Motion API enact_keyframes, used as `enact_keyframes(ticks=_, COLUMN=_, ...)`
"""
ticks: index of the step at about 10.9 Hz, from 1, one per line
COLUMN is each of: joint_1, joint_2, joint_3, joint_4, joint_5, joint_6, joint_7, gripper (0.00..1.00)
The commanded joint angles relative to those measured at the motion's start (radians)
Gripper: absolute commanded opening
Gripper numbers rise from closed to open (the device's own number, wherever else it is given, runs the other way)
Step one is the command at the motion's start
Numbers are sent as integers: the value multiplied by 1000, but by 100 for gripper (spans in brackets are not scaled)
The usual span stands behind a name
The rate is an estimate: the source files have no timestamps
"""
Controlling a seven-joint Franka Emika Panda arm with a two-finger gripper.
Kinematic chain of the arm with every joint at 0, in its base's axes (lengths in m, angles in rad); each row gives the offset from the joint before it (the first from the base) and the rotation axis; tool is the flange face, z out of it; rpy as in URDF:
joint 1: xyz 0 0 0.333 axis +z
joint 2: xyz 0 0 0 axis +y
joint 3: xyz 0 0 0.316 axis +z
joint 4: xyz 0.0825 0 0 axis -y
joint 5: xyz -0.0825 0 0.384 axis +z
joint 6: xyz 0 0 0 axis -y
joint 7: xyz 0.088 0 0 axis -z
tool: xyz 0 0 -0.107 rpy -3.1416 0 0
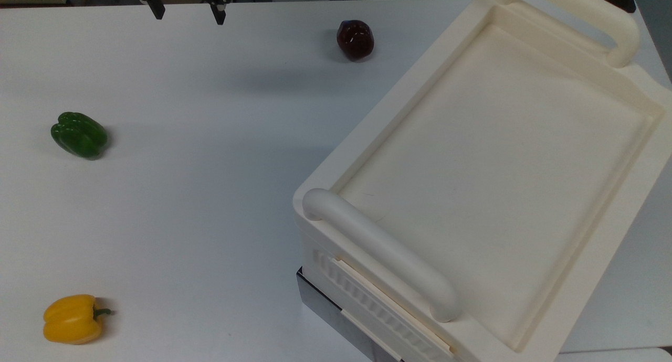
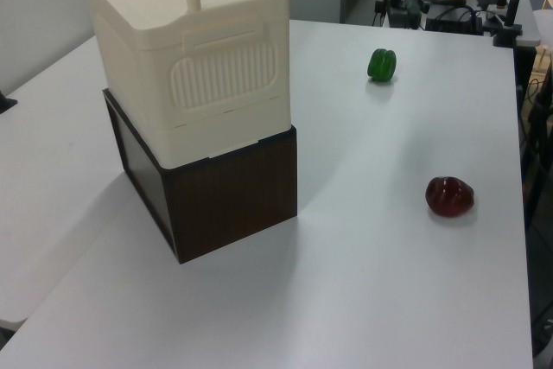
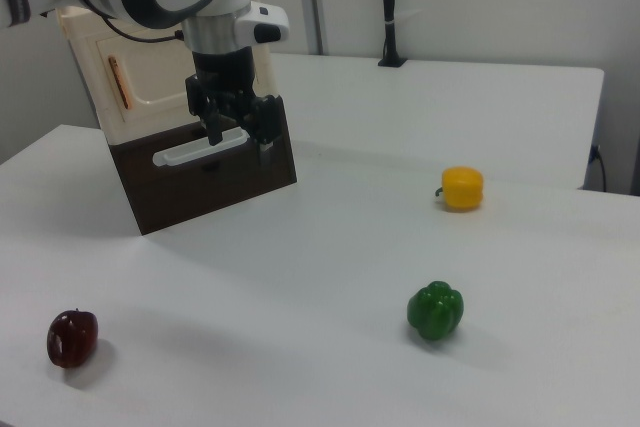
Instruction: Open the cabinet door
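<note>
white table [image 1: 210, 194] fills the scene, with a yellow pepper [image 1: 72, 318] nearest in the top view, a green pepper [image 1: 79, 134] farther back and a dark red apple [image 1: 355, 39] beyond it. on the top view's right stands the cabinet [image 1: 493, 157], a cream box with two thick handles on a dark brown base [image 2: 229, 200]. in the right view the cabinet door [image 3: 135, 82], marked by its small copper handle [image 3: 116, 81], sits closed. the gripper [image 1: 187, 11] hangs above the table, fingers apart and holding nothing, short of the cabinet.
</note>
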Motion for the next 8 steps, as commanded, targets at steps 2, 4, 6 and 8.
enact_keyframes(ticks=2, joint_1=2, joint_2=-12, joint_3=-10, joint_4=-9, joint_5=-13, joint_6=-24, joint_7=4, gripper=100)
enact_keyframes(ticks=4, joint_1=4, joint_2=-9, joint_3=-10, joint_4=-9, joint_5=-8, joint_6=-26, joint_7=11, gripper=100)
enact_keyframes(ticks=6, joint_1=4, joint_2=-1, joint_3=-8, joint_4=-9, joint_5=-14, joint_6=-26, joint_7=2, gripper=100)
enact_keyframes(ticks=8, joint_1=5, joint_2=2, joint_3=-7, joint_4=-9, joint_5=-14, joint_6=-33, joint_7=-36, gripper=100)
